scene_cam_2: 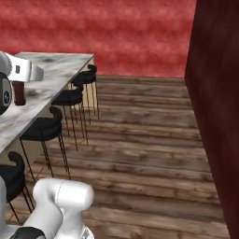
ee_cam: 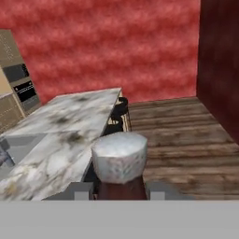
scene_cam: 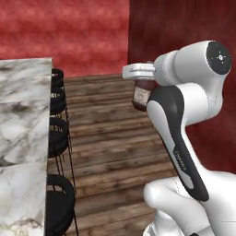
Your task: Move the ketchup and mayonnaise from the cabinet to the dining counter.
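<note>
My gripper [scene_cam: 142, 82] is shut on the ketchup [scene_cam: 140, 97], a dark red-brown bottle that hangs upright under the hand, above the wooden floor to the right of the dining counter [scene_cam: 23, 138]. From the right base view the ketchup [scene_cam_2: 19, 93] shows against the dining counter [scene_cam_2: 56, 74], with the gripper [scene_cam_2: 21, 83] over it. In the hand view the ketchup [ee_cam: 119, 158] shows its pale speckled cap between my fingertips [ee_cam: 77, 191], gripper [ee_cam: 119, 191] closed on its neck. The dining counter [ee_cam: 60, 130] lies ahead to the left. The mayonnaise is out of view.
Black stools [scene_cam: 57, 138] [scene_cam_2: 70, 95] line the counter's long side. An inset grey sink [ee_cam: 18, 149] sits in the marble. A dark red wall [scene_cam_2: 214, 116] stands to the right, with open wooden floor [scene_cam_2: 140, 140] between. Tan units with an oven [ee_cam: 21, 84] stand far left.
</note>
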{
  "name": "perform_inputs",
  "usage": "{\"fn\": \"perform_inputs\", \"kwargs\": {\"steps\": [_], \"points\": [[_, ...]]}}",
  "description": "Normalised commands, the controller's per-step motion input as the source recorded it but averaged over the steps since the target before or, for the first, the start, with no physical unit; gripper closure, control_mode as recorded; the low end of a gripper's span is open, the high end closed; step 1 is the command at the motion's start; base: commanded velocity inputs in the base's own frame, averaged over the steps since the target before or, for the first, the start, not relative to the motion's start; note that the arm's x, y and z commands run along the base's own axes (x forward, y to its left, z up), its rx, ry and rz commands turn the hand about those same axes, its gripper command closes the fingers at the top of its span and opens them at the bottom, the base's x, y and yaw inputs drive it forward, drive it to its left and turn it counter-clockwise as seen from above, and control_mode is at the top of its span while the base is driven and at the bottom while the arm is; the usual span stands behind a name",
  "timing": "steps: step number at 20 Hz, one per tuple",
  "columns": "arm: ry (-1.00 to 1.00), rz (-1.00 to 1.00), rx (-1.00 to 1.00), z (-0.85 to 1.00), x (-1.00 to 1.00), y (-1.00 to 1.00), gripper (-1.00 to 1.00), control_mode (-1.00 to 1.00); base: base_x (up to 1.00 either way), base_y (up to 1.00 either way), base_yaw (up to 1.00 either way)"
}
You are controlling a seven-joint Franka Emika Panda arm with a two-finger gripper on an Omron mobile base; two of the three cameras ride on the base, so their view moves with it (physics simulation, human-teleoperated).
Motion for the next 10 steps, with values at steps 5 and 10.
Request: {"fn": "perform_inputs", "kwargs": {"steps": [5,10], "points": [[0.0,0.0,0.0,0.0,0.0,0.0,1.0,1.0,0.67,-0.16,0.37],[0.0,0.0,0.0,0.0,0.0,0.0,1.0,1.0,0.65,-0.26,0.27]]}}
